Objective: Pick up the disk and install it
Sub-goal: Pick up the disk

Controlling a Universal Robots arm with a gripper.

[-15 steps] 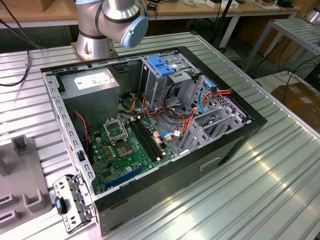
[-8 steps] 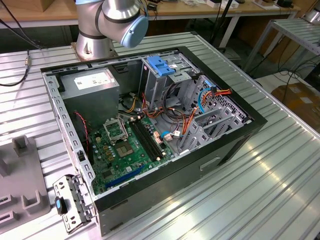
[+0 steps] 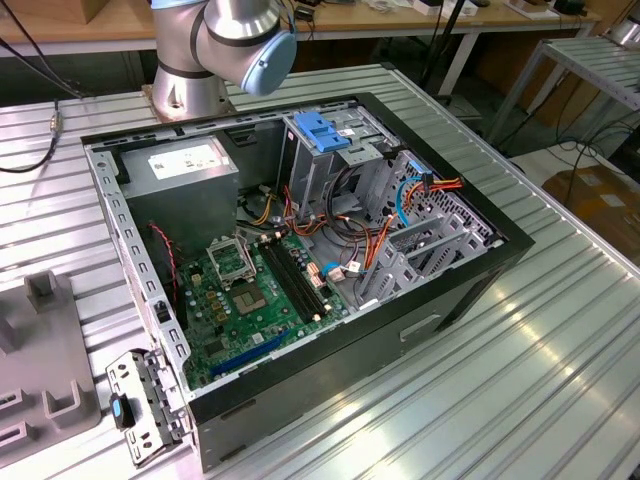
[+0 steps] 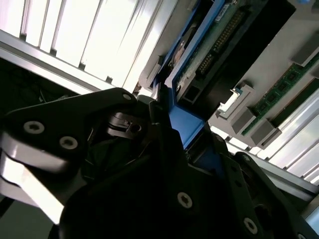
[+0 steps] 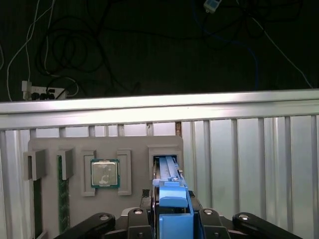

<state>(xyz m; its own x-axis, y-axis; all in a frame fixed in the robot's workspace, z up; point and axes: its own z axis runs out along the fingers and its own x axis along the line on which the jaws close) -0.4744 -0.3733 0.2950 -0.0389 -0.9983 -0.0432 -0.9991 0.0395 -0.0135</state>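
In the first wrist view the gripper [image 5: 172,205] is closed on the disk [image 5: 167,169]: its two black fingers [image 5: 154,209] lie flush against both sides of the blue carrier edge, with no gap visible. The disk stands on edge in a slot of the grey fixture tray [image 5: 134,144] and is not yet lifted out. The second wrist view shows the same grip from the side, with a finger bearing on the blue edge and the green circuit board of the disk [image 4: 219,35] exposed. Count in the tray: one disk, one processor [image 5: 104,173] in a square pocket just beside the disk slot, and two memory modules [image 5: 63,194] in two narrow slots beyond the processor. In the exterior view one open computer case [image 3: 470,290] lies on its side; the tray [image 3: 40,350] sits at 8 o'clock from it and the arm base [image 3: 225,40] at 11 o'clock. Inside the case are one motherboard [image 3: 250,300], one grey power supply [image 3: 180,170] and one metal drive cage [image 3: 330,180] carrying one light-blue latch [image 3: 322,130]. The work surface is a ribbed aluminium table [image 3: 520,360]. Beyond its edge the room is dark, with loose cables [image 5: 99,50] and one power strip [image 5: 42,91]; a wooden bench [image 3: 400,25] stands at 12 o'clock
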